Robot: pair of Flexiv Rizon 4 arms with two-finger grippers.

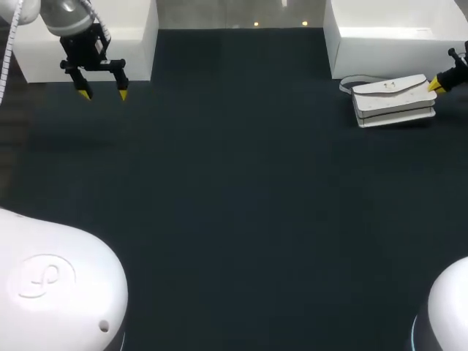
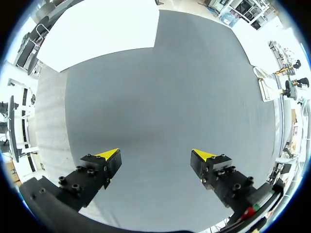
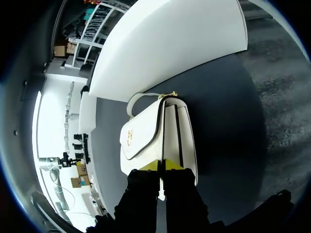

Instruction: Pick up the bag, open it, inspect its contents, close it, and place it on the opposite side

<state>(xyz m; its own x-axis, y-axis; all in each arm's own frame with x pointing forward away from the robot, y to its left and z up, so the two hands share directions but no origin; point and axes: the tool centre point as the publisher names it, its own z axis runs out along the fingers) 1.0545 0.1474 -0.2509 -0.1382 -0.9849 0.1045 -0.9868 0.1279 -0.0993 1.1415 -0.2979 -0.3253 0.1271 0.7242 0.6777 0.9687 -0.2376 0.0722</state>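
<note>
A white handbag (image 1: 391, 102) with a flap and a small gold clasp lies on its side on the dark table at the far right. In the right wrist view the handbag (image 3: 146, 136) is straight ahead of my fingers. My right gripper (image 1: 433, 85) is shut, and its yellow tips (image 3: 161, 165) touch the bag's near end at the seam between flap and body. Whether they pinch the flap I cannot tell. My left gripper (image 1: 103, 93) hangs open over the table's far left with nothing between its fingers (image 2: 109, 155). From there the bag (image 2: 266, 87) is small and far off.
A white box (image 1: 88, 36) stands at the back left behind my left gripper, another white box (image 1: 395, 33) at the back right just behind the bag. The bag's strap (image 1: 347, 82) loops out toward the table's middle. Dark mat (image 1: 234, 205) covers the table.
</note>
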